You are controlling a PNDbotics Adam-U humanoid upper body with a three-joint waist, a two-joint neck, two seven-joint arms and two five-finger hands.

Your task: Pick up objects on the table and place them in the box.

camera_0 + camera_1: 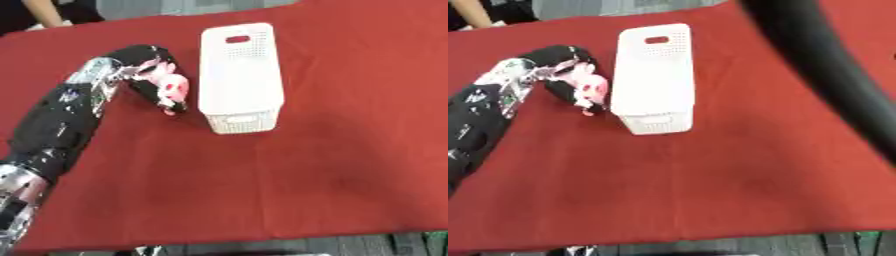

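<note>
Robot hand: the left robot hand (156, 75) is curling round a pink object (171, 89).
Box (241, 75): just right of it.
Advice: lifting above the rim first — then crossing over.

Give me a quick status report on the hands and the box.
Left hand shut on pink object, beside white box. Right hand held high. Nothing blocking.
</note>
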